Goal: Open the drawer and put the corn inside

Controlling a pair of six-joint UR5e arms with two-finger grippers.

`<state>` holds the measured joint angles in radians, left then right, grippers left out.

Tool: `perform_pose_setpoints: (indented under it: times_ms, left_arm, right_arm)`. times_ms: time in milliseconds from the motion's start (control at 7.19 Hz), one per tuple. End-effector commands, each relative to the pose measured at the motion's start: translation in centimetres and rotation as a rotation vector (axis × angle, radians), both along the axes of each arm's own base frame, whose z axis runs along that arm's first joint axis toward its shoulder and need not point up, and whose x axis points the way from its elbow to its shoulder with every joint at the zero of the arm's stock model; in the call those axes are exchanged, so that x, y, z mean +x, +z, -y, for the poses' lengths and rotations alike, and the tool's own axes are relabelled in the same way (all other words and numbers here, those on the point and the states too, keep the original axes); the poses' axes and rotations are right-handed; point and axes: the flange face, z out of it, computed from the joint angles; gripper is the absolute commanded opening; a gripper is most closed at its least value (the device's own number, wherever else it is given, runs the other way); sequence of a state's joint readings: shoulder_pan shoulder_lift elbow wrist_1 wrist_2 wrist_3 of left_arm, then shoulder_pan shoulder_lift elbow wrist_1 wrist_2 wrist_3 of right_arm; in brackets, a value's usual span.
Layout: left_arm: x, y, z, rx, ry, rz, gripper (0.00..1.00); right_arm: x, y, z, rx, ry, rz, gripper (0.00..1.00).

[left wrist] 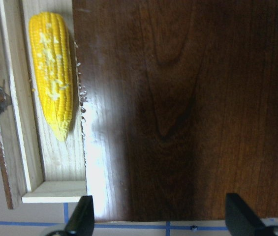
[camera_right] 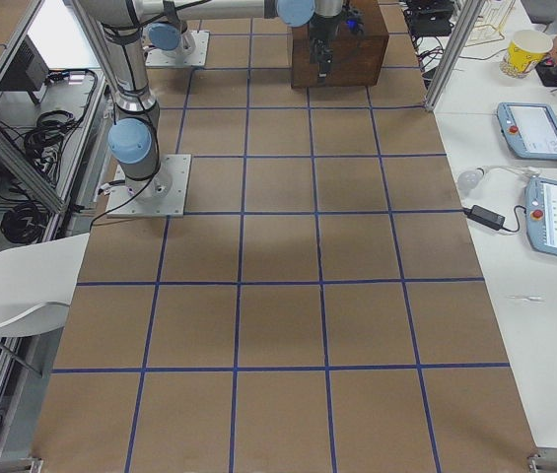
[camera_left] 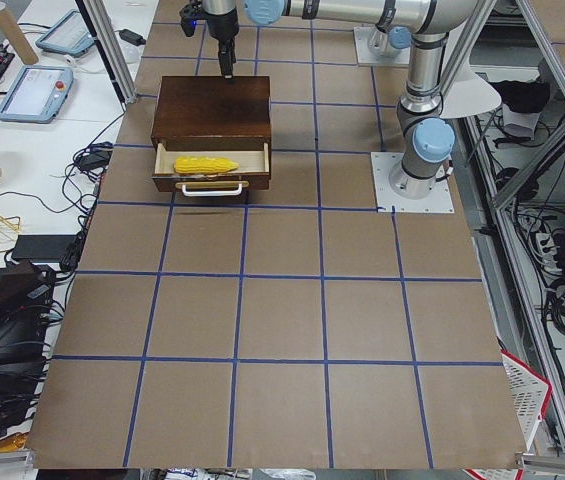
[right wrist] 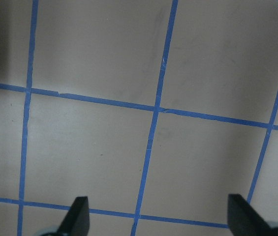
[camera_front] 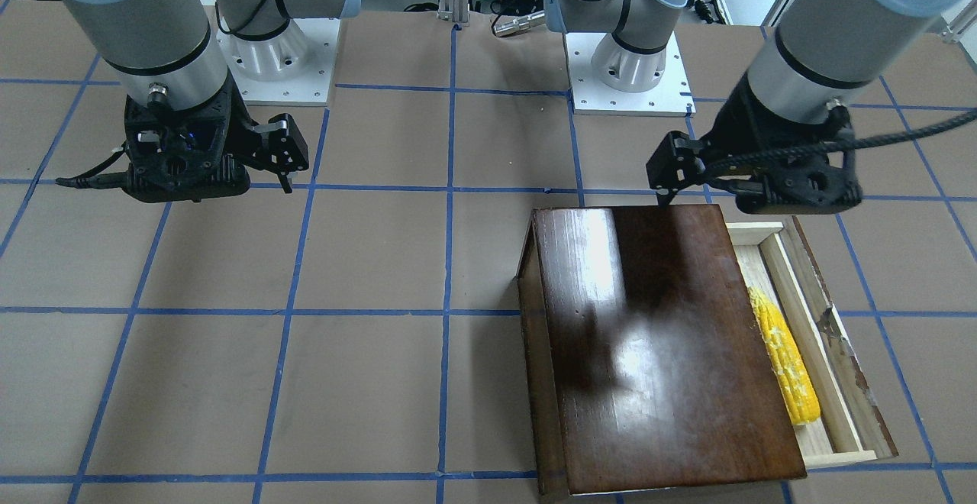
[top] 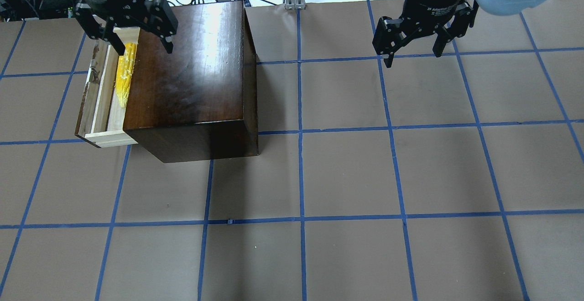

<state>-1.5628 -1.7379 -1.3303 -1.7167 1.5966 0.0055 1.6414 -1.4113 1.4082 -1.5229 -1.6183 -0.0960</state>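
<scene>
The dark-brown cabinet (top: 191, 77) stands on the table's left side. Its drawer (top: 98, 96) is pulled out to the left, and its pale wood tray shows. The yellow corn (top: 125, 75) lies inside the drawer along its length, also clear in the left wrist view (left wrist: 52, 93) and the front view (camera_front: 786, 359). My left gripper (top: 145, 48) is open and empty, hovering above the cabinet's top near the edge closest to the robot. My right gripper (top: 414, 57) is open and empty above bare table on the right, far from the cabinet.
The table is brown paper with a blue tape grid (top: 301, 132). Both arm bases (camera_front: 275, 61) (camera_front: 630, 69) stand at the robot's edge. The drawer has a pale handle (camera_left: 210, 190) on its front. Side benches hold teach pendants (camera_right: 534, 128) and cables.
</scene>
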Motion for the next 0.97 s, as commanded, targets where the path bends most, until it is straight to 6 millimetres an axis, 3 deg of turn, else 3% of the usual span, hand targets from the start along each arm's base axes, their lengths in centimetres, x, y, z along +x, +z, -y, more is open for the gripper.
perform_pose_setpoints:
  times_ms: [0, 278, 834]
  left_arm:
    - [-1.3, -1.3, -2.8, 0.013, -0.026, 0.0, 0.94]
    - [0.3, -0.3, -1.9, -0.072, -0.025, -0.003, 1.0]
    - [0.3, -0.5, -1.9, -0.078, -0.036, -0.002, 1.0]
  right_arm:
    - [0.0, 0.0, 0.0, 0.0, 0.001, 0.0, 1.0]
    - [0.0, 0.0, 0.0, 0.0, -0.001, 0.0, 1.0]
    - [0.0, 0.0, 0.0, 0.001, -0.001, 0.0, 1.0]
